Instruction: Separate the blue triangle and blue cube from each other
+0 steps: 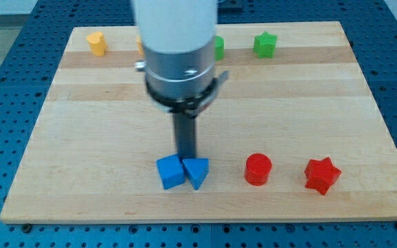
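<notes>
Blue plastic cube (170, 172) and blue plastic triangle (196, 171) sit touching side by side on a pale wooden board (81, 138), directly below my tip (185, 158), the bare end of a dark rod, which rests at their upper edges where they meet. To the tip's right lie a red cylinder (258, 169) and, farther right, a red star (322, 176). Well above, a green star (265, 44) sits up and right, a green block (218, 47) shows partly behind the arm, and a yellow-orange block (97, 43) sits up and left.
</notes>
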You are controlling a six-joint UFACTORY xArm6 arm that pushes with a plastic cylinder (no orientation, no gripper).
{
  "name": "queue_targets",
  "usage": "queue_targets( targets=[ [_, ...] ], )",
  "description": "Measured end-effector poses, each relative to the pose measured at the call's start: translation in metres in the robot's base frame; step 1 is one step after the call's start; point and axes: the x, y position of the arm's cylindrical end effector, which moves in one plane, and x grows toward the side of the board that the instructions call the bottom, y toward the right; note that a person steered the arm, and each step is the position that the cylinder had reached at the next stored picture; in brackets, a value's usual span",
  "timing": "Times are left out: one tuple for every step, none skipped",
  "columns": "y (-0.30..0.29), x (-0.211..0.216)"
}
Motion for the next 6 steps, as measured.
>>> queue_targets(
  targets=[
    [-0.070, 0.008],
    [-0.116, 0.024],
    [-0.122, 0.086],
    [-0.065, 0.086],
    [-0.031, 0.086],
    [-0.034, 0.052]
  ],
)
